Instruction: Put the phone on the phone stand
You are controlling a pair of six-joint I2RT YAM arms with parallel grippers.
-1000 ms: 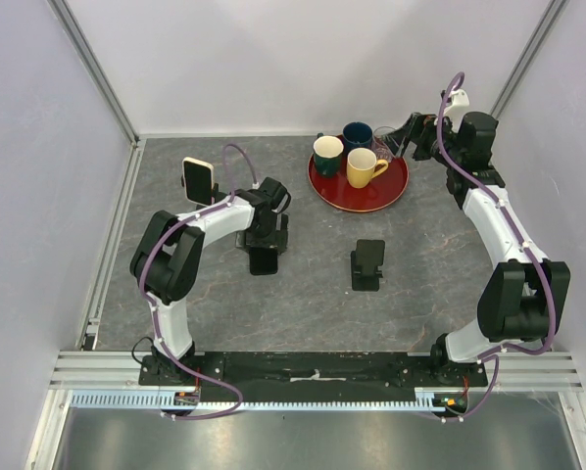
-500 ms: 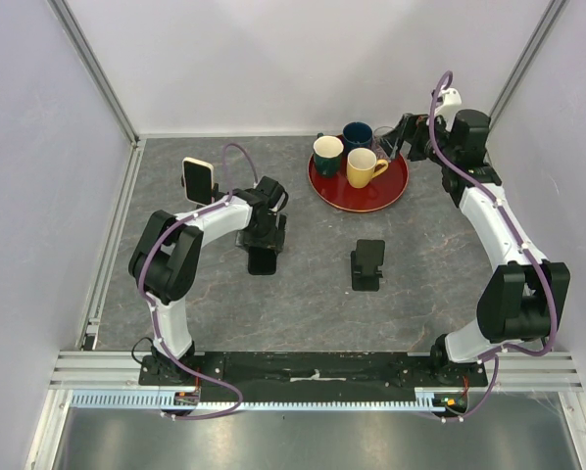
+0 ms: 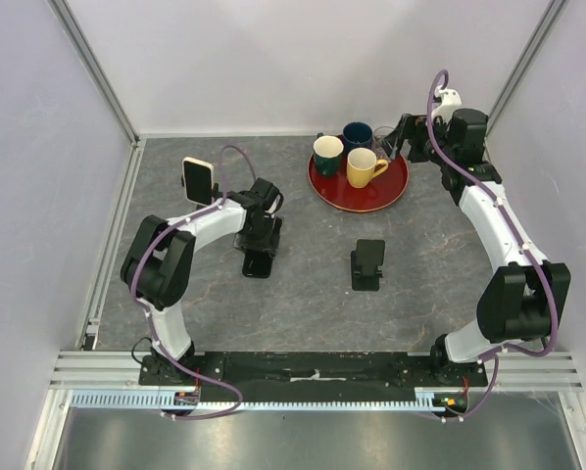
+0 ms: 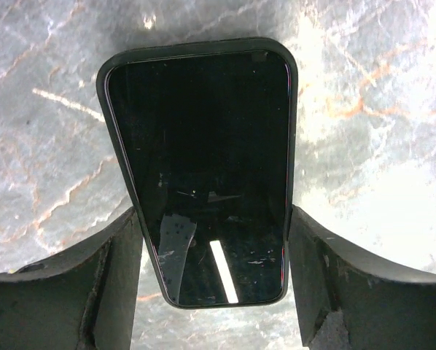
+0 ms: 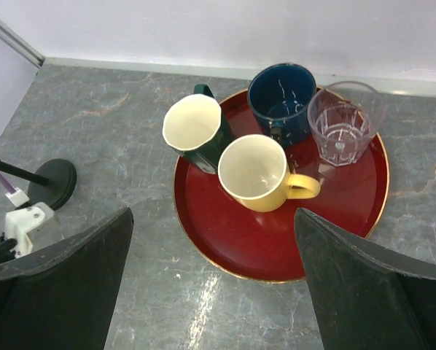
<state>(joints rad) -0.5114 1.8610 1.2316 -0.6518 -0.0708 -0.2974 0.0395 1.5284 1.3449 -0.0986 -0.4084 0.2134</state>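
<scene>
A black phone (image 3: 257,263) lies screen up at the left middle of the grey table (image 3: 420,284). My left gripper (image 3: 258,245) sits over it. In the left wrist view the two fingers (image 4: 119,248) press the long edges of the phone (image 4: 203,146), so my left gripper (image 4: 213,222) is shut on it, low over the table. The black phone stand (image 3: 367,264) stands empty at the table's middle, to the right of the phone. My right gripper (image 3: 399,137) is open and empty, high above the red tray (image 3: 396,188); it also shows in the right wrist view (image 5: 213,219).
The red tray (image 5: 225,240) holds a green mug (image 5: 196,131), a yellow mug (image 5: 258,171), a blue mug (image 5: 282,91) and a clear glass (image 5: 340,124). A cream phone (image 3: 197,179) stands on a round-based holder (image 5: 52,184) at back left.
My left gripper and the black phone have shifted a little to the left together. The right arm has drawn slightly back and left above the tray.
</scene>
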